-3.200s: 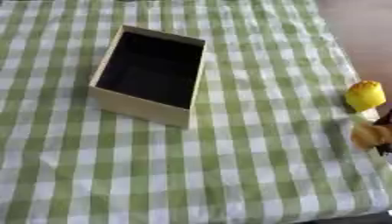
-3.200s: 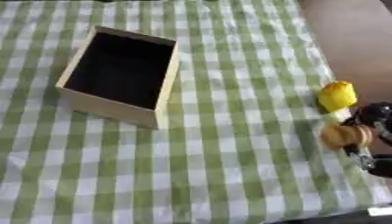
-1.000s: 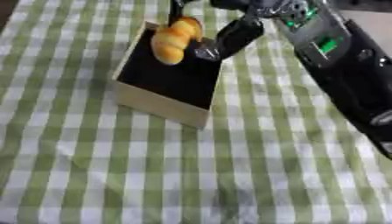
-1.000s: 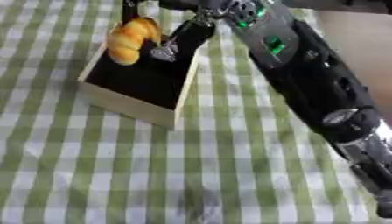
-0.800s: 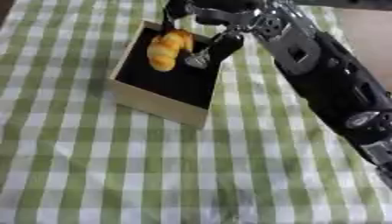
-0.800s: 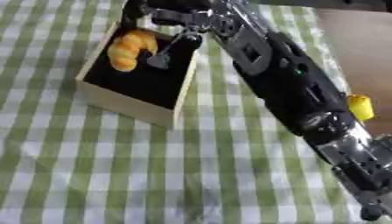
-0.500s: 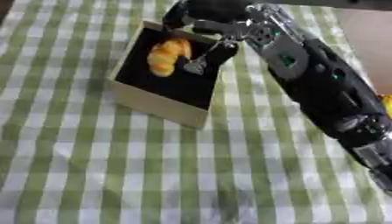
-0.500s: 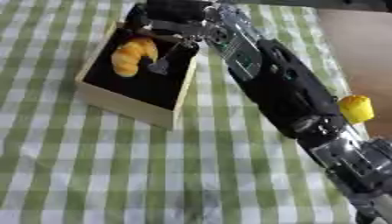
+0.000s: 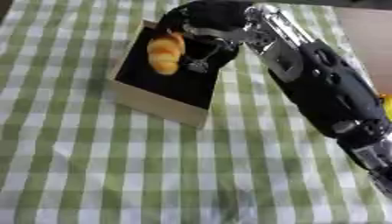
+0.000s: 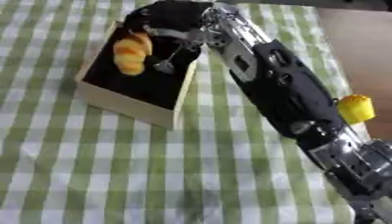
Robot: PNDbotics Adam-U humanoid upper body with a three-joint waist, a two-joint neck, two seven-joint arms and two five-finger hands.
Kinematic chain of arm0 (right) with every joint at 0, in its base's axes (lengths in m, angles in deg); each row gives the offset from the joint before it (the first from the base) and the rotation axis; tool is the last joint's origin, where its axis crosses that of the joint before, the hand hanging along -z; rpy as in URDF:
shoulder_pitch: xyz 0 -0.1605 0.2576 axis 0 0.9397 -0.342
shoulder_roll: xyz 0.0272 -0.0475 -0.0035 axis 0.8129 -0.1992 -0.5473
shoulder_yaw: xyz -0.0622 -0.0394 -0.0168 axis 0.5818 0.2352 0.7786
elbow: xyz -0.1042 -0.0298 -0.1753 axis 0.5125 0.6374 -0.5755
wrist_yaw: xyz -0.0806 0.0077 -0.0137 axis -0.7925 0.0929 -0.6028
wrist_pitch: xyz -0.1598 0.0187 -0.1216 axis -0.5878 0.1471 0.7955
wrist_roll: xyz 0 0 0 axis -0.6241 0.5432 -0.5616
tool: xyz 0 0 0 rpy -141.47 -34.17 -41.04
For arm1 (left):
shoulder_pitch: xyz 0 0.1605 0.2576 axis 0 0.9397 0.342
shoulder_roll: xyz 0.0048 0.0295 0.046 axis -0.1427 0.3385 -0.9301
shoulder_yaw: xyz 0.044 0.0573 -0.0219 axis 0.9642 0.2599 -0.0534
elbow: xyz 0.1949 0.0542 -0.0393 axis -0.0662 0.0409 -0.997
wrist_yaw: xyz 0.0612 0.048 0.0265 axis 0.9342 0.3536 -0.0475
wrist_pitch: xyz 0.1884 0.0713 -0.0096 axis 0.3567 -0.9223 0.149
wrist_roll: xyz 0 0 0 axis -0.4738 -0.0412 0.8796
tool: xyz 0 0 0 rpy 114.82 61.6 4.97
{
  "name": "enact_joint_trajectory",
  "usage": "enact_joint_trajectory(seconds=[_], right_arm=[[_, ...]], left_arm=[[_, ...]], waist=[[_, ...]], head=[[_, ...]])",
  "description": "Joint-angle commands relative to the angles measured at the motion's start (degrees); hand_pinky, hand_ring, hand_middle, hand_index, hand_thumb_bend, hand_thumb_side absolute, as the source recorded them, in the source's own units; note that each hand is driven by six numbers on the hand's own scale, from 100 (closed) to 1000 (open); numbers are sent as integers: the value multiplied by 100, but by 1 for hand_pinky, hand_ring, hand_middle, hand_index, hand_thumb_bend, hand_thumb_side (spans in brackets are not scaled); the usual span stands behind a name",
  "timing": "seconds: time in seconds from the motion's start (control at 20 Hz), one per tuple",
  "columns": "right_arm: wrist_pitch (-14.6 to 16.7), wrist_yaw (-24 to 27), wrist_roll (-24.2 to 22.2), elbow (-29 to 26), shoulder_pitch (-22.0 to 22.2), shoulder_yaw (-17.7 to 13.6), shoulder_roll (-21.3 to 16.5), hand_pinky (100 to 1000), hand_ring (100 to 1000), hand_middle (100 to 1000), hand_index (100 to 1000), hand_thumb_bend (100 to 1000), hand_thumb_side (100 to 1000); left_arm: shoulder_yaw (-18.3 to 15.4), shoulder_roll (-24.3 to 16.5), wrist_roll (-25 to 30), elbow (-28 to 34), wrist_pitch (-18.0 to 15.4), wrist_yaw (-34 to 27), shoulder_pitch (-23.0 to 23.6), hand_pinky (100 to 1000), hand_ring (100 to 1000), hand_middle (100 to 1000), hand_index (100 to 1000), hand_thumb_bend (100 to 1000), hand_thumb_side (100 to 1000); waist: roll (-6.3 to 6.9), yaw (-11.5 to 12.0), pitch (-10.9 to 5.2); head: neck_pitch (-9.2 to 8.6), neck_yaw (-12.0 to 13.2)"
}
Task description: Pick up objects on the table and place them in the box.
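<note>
The orange-yellow pastry-like object (image 9: 165, 55) sits over the dark inside of the box (image 9: 157, 107), up toward its far end, and whether it rests on the bottom or hangs just above it I can't tell. The right hand (image 9: 205, 25) is right there over the far rim, its dark fingers (image 10: 164, 60) reaching down into the box just beside the object. They look spread wide, with the object still between them, though the hand is a dark mass against a dark interior, so the fingertips are hard to separate from the shadow.

The box is a pale, shallow, open-topped thing lying askew on the green-and-white checked tablecloth (image 9: 92, 175). The right arm (image 10: 283, 100) comes in from the lower right and runs diagonally across the cloth to the box, black with silver joints, and it covers the box's far right corner and a long strip of the table.

Off to the right, near the table's edge, a small yellow object (image 10: 357, 108) stands well apart from the box; in the left eye view the picture's edge cuts off all but a sliver of it. Beyond that edge there's a brownish floor (image 10: 356, 52).

No left hand shows anywhere.
</note>
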Motion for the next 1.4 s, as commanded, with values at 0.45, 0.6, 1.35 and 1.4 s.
enact_joint_trajectory(seconds=[0.45,0.6,1.35,1.4], right_arm=[[-307,777,13,-649,-55,-470,-217,874,887,824,913,100,100],[-537,1222,89,-1003,41,-687,-458,868,869,802,896,100,100],[-91,381,-190,-101,-41,-34,-57,860,893,845,919,134,102],[-62,224,-155,-7,-44,-32,-16,873,914,857,935,123,171]], left_arm=[[-6,-11,48,90,35,-21,-21,664,788,750,828,279,597],[-20,-32,37,90,35,-8,5,664,788,750,827,278,598],[-4,79,40,90,112,-46,-39,663,790,751,828,277,606],[3,87,51,90,121,-49,-40,663,790,752,828,276,608]], waist=[[87,-85,-119],[101,-138,-126],[54,-42,-90],[51,-36,-87]], head=[[-52,71],[-48,123],[-98,53],[-102,52]])
